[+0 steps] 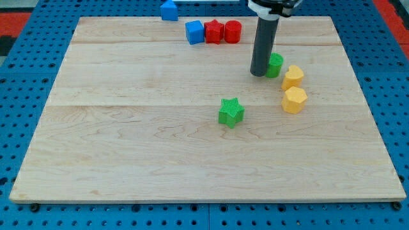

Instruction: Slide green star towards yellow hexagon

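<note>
- Our star [231, 112] lies mid-counter [128, 140].
- Our hexagon [294, 100] sits to its right in view.
- Our tip [259, 73] stands above both, touching a round block [275, 65].

Red star [214, 31] sits mid-row, blue cube [195, 32] touching its left, red cylinder [232, 31] on its right; blue block [169, 10] above-left; green cylinder [275, 65] and yellow block [293, 76] well right-below.

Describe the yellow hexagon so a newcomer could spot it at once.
Start at the wooden board and go to its right side, where two yellow blocks sit one above the other near the dark rod. The yellow hexagon is the lower one, just below the other yellow block and right of the green star. Its flat six-sided top sets it apart.
</note>
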{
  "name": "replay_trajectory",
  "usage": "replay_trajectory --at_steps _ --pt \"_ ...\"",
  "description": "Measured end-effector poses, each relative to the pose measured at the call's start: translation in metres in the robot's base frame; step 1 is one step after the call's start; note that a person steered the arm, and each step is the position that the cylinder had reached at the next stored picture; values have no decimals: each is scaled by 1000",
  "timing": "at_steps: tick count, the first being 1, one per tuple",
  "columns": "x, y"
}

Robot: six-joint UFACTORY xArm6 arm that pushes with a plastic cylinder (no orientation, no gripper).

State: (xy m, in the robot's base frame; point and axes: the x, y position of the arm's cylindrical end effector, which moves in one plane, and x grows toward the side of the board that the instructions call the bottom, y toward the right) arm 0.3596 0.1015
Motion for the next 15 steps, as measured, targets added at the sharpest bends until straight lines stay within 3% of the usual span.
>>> replay_trajectory --at_steps 3,4,7,9,11,15 --pt "-9 43" --pt "-9 11" --pt "67 -78" --pt "121 -78" --pt "163 -59" --pt "163 43"
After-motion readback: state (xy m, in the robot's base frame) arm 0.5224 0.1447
